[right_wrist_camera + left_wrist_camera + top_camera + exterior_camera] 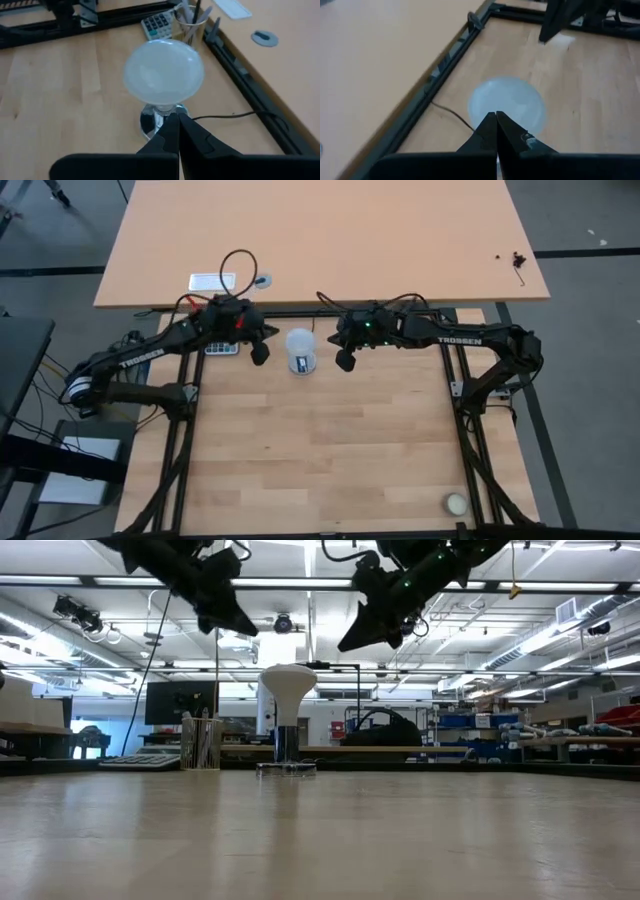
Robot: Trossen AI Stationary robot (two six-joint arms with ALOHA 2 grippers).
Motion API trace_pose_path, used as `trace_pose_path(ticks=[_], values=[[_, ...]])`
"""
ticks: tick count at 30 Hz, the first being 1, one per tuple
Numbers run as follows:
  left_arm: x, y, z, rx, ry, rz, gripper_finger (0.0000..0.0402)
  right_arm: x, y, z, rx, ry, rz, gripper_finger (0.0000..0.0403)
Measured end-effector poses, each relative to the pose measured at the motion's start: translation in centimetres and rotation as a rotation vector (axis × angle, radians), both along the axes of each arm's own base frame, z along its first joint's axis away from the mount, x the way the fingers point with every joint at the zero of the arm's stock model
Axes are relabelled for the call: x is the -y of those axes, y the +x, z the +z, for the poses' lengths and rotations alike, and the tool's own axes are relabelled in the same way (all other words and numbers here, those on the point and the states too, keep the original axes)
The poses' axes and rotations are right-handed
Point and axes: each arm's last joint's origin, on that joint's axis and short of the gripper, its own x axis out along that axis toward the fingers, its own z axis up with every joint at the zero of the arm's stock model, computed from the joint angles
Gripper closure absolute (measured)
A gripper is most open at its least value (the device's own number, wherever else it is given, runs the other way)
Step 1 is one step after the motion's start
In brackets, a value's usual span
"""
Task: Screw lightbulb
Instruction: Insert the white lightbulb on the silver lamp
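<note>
Two closed, empty end effectors hang above the surface, the left end effector and right end effector flanking the lightbulb, which stands upright in its socket. A roll of tape lies well apart from it.

Both arms are matte black, chunky segmented links with "TROSSEN" printed in white along the forearm. The left arm has some red bits near its wrist block plus a thin black cable looping up out of the top. The right arm shows a small green light glowing on its wrist housing, with black cabling curling off it too. The fingers are dark, flat-sided wedges tapering to a narrow point. The left arm's fingers look the same, with a few pale scuffs on one.
</note>
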Motion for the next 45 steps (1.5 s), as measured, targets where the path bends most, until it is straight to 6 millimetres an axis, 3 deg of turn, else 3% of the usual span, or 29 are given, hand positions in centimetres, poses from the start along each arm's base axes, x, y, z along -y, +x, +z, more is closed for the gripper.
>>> trace_pose_path(ticks=[6,15,24,30,37,45], values=[[0.4,-0.7,-3.3,0.004,-0.053,0.026,0.0402,-1.1,0.1,-0.6,-0.030,0.001,0.032,0.0395],[0.8,-1.3,-8.0,0.022,-0.133,0.070,0.0402,-2.6,-0.4,-3.7,-0.106,0.031,0.009,0.0400],[1.4,-2.2,-12.9,0.130,-0.194,0.083,0.0402,-3.2,-0.5,-4.2,-0.106,0.025,-0.011,0.0400],[1.0,-1.2,-14.7,0.137,-0.199,0.091,0.0402,-3.2,-0.7,-4.4,-0.103,0.013,-0.023,0.0401],[0.2,0.1,-16.6,0.146,-0.193,0.095,0.0402,-3.5,-1.6,-7.8,0.048,0.052,-0.063,0.0401],[-0.3,0.9,-16.1,0.266,-0.148,0.102,0.0402,-2.8,-1.1,-10.6,0.285,0.042,-0.096,0.0400]])
